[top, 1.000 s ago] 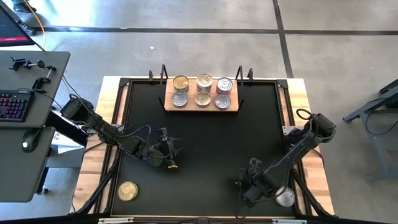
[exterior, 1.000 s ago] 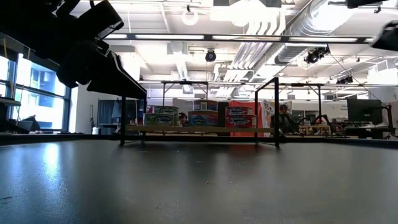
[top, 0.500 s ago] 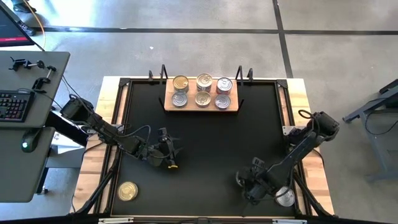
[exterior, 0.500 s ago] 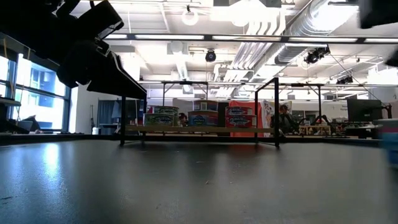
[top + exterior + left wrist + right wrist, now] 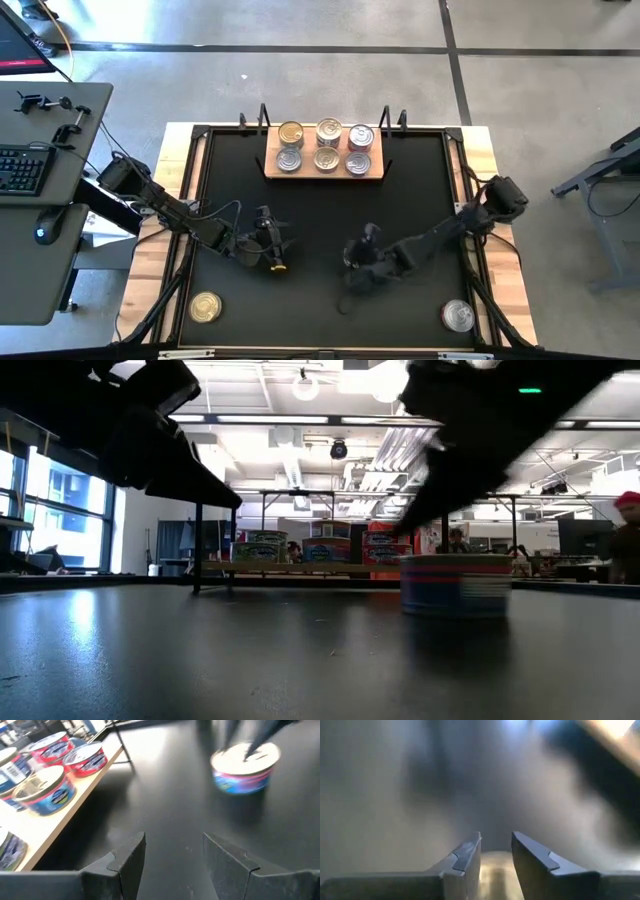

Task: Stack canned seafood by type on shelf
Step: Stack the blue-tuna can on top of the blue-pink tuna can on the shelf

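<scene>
Right tool (image 5: pixel 358 268) over mid-table, fingers slightly parted above a can (image 5: pixel 245 768); grip unclear. Left tool (image 5: pixel 277 243) open, empty. More than six cans on shelf (image 5: pixel 323 175).

The shelf (image 5: pixel 323 172) stood at the far middle of the black tabletop (image 5: pixel 420 200), its board filled by cans (image 5: pixel 324 146) in two rows, the back row stacked; black uprights (image 5: pixel 264 120) flanked both ends. The strip of tabletop directly in front of the shelf lay open. Nearer the middle, the left gripper (image 5: pixel 281 243) and the right gripper (image 5: pixel 356 268) occupied the central band with a narrow gap between them; both arms slanted in from the table's sides. A gold-lidded can (image 5: pixel 205 306) stood at the near left corner and a silver-lidded can (image 5: pixel 457 316) at the near right corner. The near middle was open.
</scene>
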Controlling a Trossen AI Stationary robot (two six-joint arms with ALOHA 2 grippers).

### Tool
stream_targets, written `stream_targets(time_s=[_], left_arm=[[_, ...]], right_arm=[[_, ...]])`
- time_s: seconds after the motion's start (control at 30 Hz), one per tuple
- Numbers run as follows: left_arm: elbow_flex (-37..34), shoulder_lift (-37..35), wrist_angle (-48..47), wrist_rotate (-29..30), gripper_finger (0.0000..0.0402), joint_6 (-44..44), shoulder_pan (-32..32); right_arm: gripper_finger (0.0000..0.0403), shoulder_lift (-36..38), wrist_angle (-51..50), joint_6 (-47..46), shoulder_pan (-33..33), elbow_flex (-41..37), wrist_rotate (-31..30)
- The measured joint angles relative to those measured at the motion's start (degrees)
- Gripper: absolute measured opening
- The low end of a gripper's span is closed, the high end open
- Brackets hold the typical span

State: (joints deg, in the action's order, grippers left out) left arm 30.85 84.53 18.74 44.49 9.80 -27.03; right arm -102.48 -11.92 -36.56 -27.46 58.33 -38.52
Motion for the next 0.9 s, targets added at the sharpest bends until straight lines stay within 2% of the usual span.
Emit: stream_targets(time_s=[0.1, 0.23, 0.37, 0.5, 0.6, 0.77, 0.83, 0.9], left_arm=[[0.00, 0.00, 2.13, -1.34, 0.0186, -1.64, 0.00], [0.02, -0.01, 3.21, -2.15, 0.0186, -2.44, 0.00], [0.03, 0.00, 4.10, -1.95, 0.0186, -3.40, 0.11], [0.04, 0.83, 7.34, -3.95, 0.0186, -5.70, 1.44], [0.04, 3.50, 12.17, -12.12, 0.0186, -9.16, 4.71], [1.24, 11.49, 23.68, -30.46, 0.0186, -16.71, 11.69], [3.63, 15.14, 25.78, -35.53, 0.0186, -20.11, 13.40], [6.96, 18.61, 25.90, -38.09, 0.0186, -23.74, 14.22]], right_arm=[[0.0100, -0.83, 8.85, 7.37, 2.75, 0.08, -2.65], [0.0100, 0.53, 9.48, 12.05, 2.97, 0.63, -2.63], [0.0100, 4.72, 3.17, 9.51, -0.12, 0.81, -3.45], [0.0100, 8.03, -10.25, 0.63, -5.27, 0.83, -3.26], [0.0100, 8.13, -19.72, -7.61, -9.12, 0.81, -3.16], [0.0100, 7.74, -33.04, -26.95, -13.55, 0.79, -3.11], [0.0100, 7.44, -37.39, -34.09, -14.31, 0.79, -3.24], [0.0100, 6.87, -41.38, -41.53, -14.27, 0.79, -2.81]])
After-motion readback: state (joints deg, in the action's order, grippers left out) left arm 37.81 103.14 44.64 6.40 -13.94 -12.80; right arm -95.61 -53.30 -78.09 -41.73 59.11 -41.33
